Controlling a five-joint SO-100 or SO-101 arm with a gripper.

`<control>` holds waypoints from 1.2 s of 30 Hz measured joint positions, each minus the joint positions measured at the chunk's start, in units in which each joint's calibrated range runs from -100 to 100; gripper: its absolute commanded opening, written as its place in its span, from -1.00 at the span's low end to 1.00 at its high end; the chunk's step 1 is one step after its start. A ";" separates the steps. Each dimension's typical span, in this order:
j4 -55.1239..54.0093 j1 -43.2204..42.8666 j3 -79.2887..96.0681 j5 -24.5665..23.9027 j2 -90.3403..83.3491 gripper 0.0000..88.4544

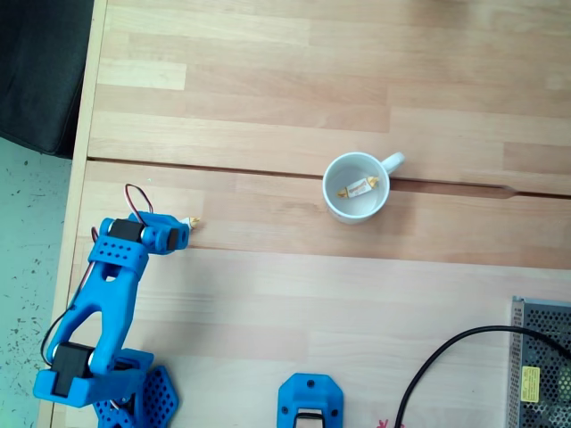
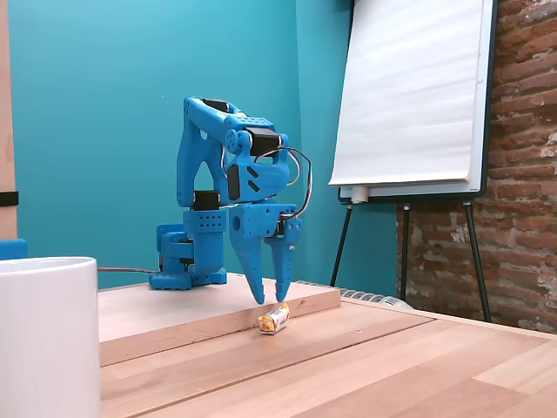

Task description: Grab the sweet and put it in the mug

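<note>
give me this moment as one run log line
gripper: open, tips just above the sweet | sweet: on table, ungrasped | mug: holds another candy

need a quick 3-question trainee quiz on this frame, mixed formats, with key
1. True or false: the mug already holds a wrapped sweet.
2. Where is the other sweet? A) on the wooden table, just below the fingertips B) clamped in the jaws C) on the teal floor
3. Fill in: the gripper points ____ with its jaws parted.

Key: 1 true. 2 A; the low fixed view shows it lying on the wood with the fingertips just above it. 3 downward.
</note>
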 measured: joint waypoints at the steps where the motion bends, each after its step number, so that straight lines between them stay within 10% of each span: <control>1: 0.00 0.00 -0.27 -0.39 0.00 -0.48; 36: 0.00 6.72 -3.94 2.15 5.18 -0.29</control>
